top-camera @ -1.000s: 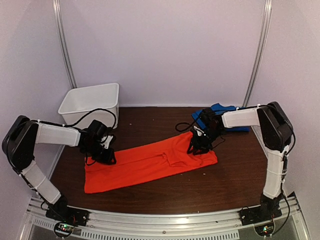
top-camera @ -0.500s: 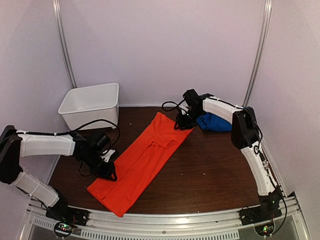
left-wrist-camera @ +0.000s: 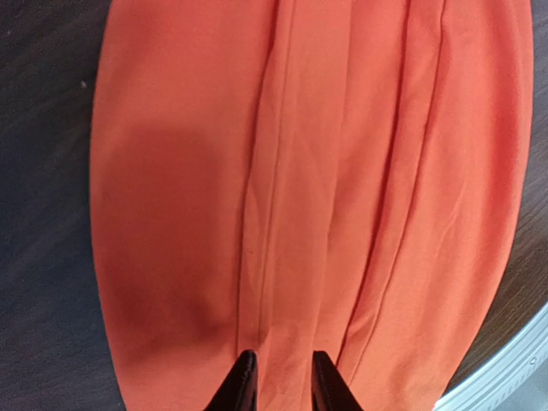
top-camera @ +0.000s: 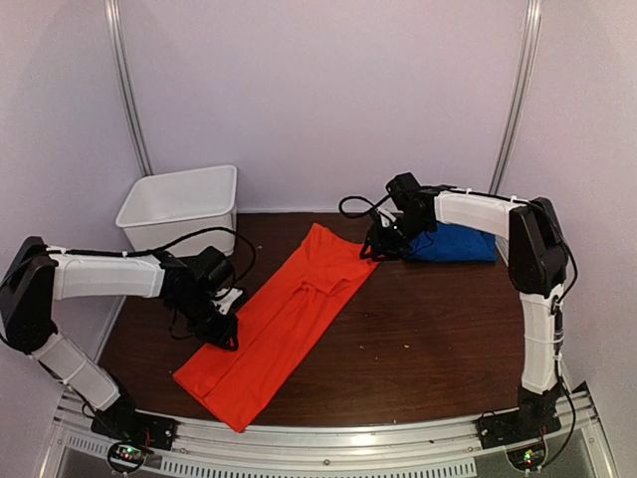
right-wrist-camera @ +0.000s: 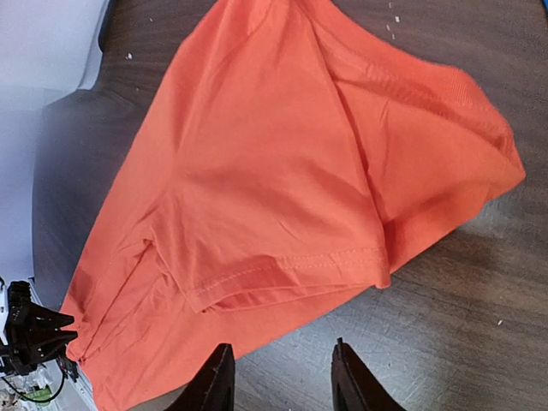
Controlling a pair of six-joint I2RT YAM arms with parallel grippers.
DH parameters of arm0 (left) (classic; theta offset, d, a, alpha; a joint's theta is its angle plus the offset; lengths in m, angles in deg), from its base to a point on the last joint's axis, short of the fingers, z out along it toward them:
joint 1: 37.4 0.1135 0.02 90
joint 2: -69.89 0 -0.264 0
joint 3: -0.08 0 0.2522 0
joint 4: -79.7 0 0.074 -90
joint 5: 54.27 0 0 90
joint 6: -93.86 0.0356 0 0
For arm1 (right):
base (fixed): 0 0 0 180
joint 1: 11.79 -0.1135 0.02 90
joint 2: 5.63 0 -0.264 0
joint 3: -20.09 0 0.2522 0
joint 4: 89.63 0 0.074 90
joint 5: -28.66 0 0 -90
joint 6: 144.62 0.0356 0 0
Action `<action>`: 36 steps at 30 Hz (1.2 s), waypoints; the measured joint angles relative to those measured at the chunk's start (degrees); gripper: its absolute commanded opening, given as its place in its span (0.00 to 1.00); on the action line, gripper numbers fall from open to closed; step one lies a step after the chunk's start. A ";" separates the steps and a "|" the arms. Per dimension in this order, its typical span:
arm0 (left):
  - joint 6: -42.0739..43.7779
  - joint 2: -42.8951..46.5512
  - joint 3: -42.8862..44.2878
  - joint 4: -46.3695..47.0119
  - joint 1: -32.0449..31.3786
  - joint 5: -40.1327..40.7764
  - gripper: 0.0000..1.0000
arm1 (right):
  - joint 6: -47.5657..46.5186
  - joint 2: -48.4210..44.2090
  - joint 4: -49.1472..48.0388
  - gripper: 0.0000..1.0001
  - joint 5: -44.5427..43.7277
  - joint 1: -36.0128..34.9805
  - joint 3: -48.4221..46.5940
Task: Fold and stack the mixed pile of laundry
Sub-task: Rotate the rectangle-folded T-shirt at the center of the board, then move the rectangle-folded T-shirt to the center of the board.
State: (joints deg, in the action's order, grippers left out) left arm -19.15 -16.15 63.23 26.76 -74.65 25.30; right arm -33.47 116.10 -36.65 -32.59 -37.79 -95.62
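The orange-red T-shirt (top-camera: pixel 284 319) runs as a long strip from under the left jaws to just ahead of the right jaws, which stand open over the surface (top-camera: pixel 428 329). The left jaws sit narrow on a pleat; whether they grip it, I can't tell. A one-ended pull could drag the folds apart.

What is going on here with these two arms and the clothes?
Two robot arms are folding laundry. The orange T-shirt, already folded into a long strip, lies diagonally on the table. The left gripper is low over its near half, fingers astride a crease; whether it pinches the cloth is unclear. The right gripper is open just off the sleeve at the far end, holding nothing. The blue garment lies at the far right behind that arm; the white bin stands far left.
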 measured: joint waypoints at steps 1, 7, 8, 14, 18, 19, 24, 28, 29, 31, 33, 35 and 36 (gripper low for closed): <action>0.24 -0.61 -0.02 -0.33 -0.68 0.33 0.23 | 0.35 0.00 -0.44 0.39 0.26 0.00 1.22; -0.11 -4.94 -0.72 -1.09 -7.93 1.01 0.23 | 2.27 0.00 -1.38 0.38 1.95 0.11 3.65; -0.72 -6.10 0.04 -1.20 -9.88 1.20 0.23 | 2.62 0.00 -1.77 0.38 2.12 0.13 3.65; -2.84 -14.14 8.68 -0.59 -22.71 -0.92 0.21 | 3.28 0.00 -3.10 0.38 2.38 0.50 3.82; -2.82 -22.34 18.60 1.49 -28.06 -4.42 0.24 | 3.23 0.00 -3.32 0.38 2.36 1.81 4.42; -2.71 -24.00 20.74 1.92 -28.55 -5.09 0.25 | 3.13 0.00 -3.30 0.38 2.36 2.32 4.42; -2.40 -26.95 27.87 3.98 -28.83 -6.27 0.30 | 2.71 0.00 -3.37 0.38 2.40 3.63 4.42; -3.21 -20.04 26.51 5.77 -27.41 -5.97 0.31 | 2.71 -0.37 -4.48 0.38 3.02 3.19 5.66; -3.96 -17.09 25.22 6.82 -26.18 -6.14 0.30 | 2.82 -0.61 -4.79 0.38 3.34 2.82 6.38; -5.68 -11.82 22.40 9.20 -22.25 -6.82 0.30 | 3.15 -1.07 -5.55 0.36 4.17 1.70 7.93; -7.17 -8.68 20.44 11.45 -16.00 -6.91 0.29 | 3.65 -1.42 -6.40 0.36 4.81 0.50 9.03; -7.93 -9.31 20.33 13.09 -10.99 -6.03 0.28 | 4.37 -1.73 -7.41 0.34 5.42 -0.85 10.19; -8.20 -10.67 20.52 13.88 -8.96 -5.53 0.27 | 4.68 -1.73 -7.85 0.33 5.62 -1.53 10.62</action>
State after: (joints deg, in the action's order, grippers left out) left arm -27.34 -26.81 83.75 40.64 -83.62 19.77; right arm -28.79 114.38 -44.49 -26.97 -39.32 -85.00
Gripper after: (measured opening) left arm 0.287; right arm 0.351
